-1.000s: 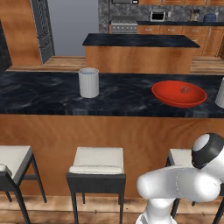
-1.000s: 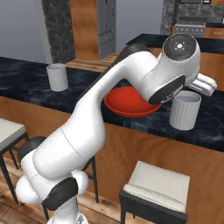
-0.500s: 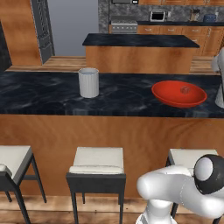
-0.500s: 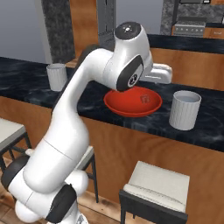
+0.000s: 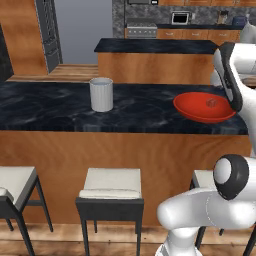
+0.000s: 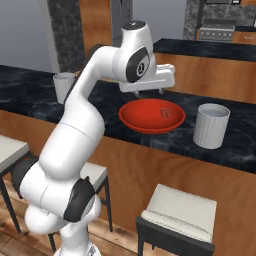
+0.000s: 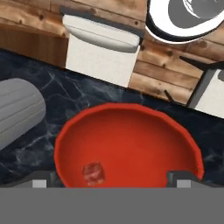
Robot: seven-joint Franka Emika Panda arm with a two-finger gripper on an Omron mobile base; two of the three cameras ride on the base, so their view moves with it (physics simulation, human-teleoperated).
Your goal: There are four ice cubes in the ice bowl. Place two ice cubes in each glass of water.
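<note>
The red ice bowl (image 6: 131, 118) sits on the dark counter, and my gripper (image 6: 148, 92) hangs open just above its far rim. In the hand view the ice bowl (image 7: 131, 140) lies below my gripper (image 7: 111, 180), whose fingertips (image 7: 183, 177) stand wide apart with nothing between them. An ice cube (image 7: 93, 173) lies on the bowl's floor near one fingertip; the same ice cube (image 6: 164, 113) shows right of the bowl's centre. One glass of water (image 6: 211, 125) stands right of the bowl, the other glass of water (image 5: 101, 94) far to its left. The ice bowl (image 5: 192, 107) is partly behind my arm.
The counter (image 5: 45, 107) is long, dark and marbled, with its front edge toward me. Stools (image 5: 111, 186) stand below that edge. A second counter island (image 5: 150, 47) runs behind. The nearer glass lies at the left edge of the hand view.
My hand has swung left from above the right glass to above the bowl. The jaws have stayed open. Bowl and glasses have not moved.
</note>
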